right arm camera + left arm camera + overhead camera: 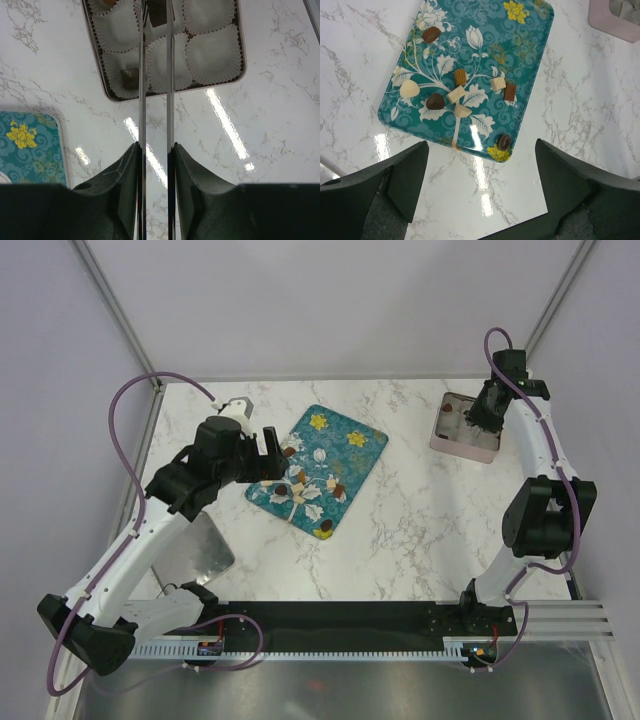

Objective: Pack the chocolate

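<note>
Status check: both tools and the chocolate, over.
Left tool open, at tray edge. Right tool over box, grip unclear. Most chocolates on tray, a few pieces in box cups. No obstruction seen.

The table [580,125] is finished in a white, grey-veined marble pattern, polished so that lamp streaks are mirrored. The teal tray [530,65] is smooth and glossy, and the chocolates [435,101] are smooth with a dull sheen. Pleated white paper cups [212,55] are set in the box [460,448]. The left gripper [481,145] is made of matt black plastic. Thin mirror-bright metal blades are fitted to the right gripper [155,50].
</note>
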Tool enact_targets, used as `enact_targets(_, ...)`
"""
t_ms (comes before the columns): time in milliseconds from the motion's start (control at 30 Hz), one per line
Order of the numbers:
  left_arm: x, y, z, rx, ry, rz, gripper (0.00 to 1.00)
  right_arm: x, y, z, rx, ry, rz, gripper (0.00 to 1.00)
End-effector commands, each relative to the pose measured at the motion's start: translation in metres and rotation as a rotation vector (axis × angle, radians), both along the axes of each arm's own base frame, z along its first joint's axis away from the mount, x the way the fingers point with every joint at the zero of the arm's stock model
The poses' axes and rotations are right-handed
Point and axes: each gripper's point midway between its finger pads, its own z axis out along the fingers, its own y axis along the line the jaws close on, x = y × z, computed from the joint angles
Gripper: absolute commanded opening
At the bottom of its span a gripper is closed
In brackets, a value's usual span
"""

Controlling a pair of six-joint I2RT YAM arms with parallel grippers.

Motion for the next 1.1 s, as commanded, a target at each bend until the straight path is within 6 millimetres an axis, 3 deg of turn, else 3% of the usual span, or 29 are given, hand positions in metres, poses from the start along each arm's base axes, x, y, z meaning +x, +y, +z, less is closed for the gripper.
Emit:
enact_targets(0, 0.005, 0.001, 0.02, 0.007, -0.055, -0.015, 0.95, 0.007, 0.002, 0.01, 0.026, -0.039, 0.0, 0.39)
enact_targets(400, 0.007, 0.003, 0.023, 0.027, -0.058, -0.01, 0.95, 0.005, -0.002, -0.011, 0.001, 0.017, 0.006, 0.41)
enact_targets(567, 0.005, 0.004, 0.019, 0.024, -0.033, -0.002, 0.95, 0.006, -0.004, -0.011, -0.007, 0.014, 0.003, 0.44)
enact_targets(933, 0.002, 0.018, 0.028, 0.049, -0.057, 0.048, 0.95, 0.003, 0.012, 0.051, 0.007, -0.118, 0.01, 0.43)
enact_targets(1067, 0.008, 0.037, 0.031, 0.11, -0.095, 0.126, 0.99, -0.001, 0.059, 0.072, -0.053, -0.153, 0.126, 0.42)
